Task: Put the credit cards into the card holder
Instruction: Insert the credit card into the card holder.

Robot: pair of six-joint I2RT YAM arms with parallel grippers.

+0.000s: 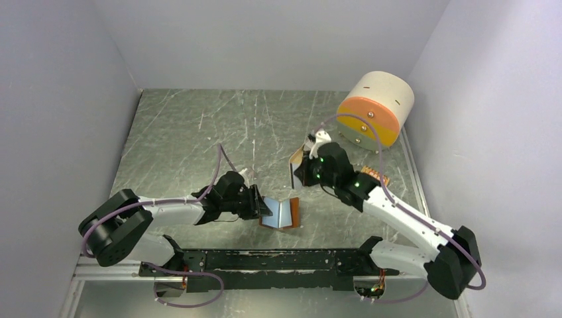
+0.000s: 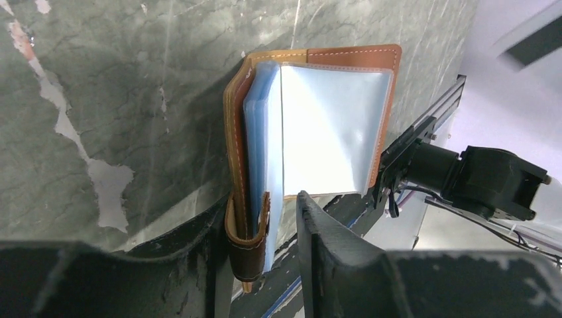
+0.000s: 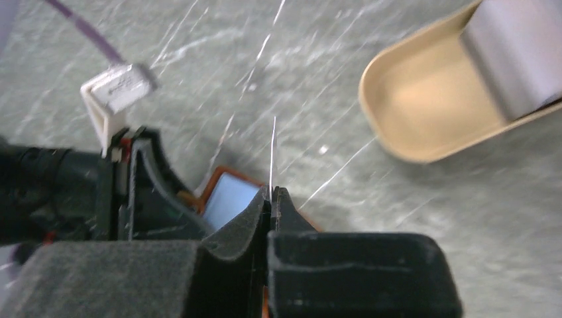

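Clamped shut, my right end effector (image 3: 272,199) holds one credit card (image 3: 273,152) edge-on; my left end effector (image 2: 262,212), part-open, straddles the open card holder (image 2: 331,119) on the counter (image 2: 99,99); unpinned, it may skid at insertion.

dish (image 3: 411,109) near right claw (image 3: 272,193), drum box (image 1: 374,109) behind

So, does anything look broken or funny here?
Nothing is spilled or broken. The table is scratched with pale worn patches, and the drum-shaped box at the back right lies on its side.
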